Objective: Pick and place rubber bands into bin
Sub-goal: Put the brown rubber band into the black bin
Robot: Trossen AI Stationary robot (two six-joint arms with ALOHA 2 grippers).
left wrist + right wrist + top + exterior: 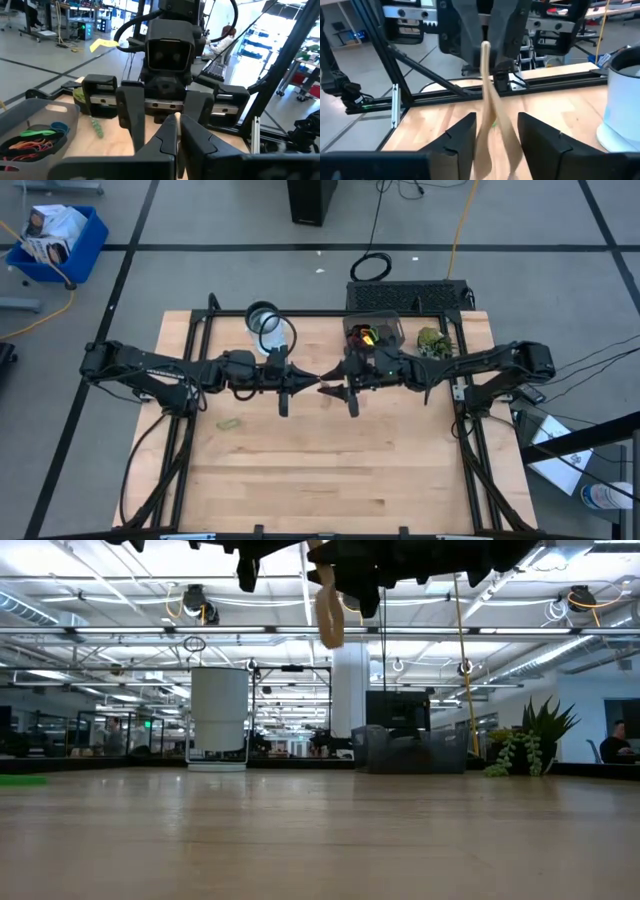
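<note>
I see the smoky-grey bin (374,333) at the upper centre of the high view, on the far part of the wooden surface (330,470); inside it lie rubber bands (31,142) in orange-red, green and blue. A white round cup (265,322) stands to the bin's left, and a small green plant (432,340) sits to its right. One green band (228,423) lies loose on the surface at left of centre.

My two arms meet above the middle of the surface. The left hand (312,377) is clenched on a tan rubber band (490,115), which hangs down from its tips as a long loop. The right hand (496,132) has its fingers spread on either side of that hanging loop, not gripping it.

In the low view the tan band dangles at top centre, high above the surface. A blue crate (58,242) sits on the floor at upper left. Behind is a large open workroom with desks and ceiling pipes.
</note>
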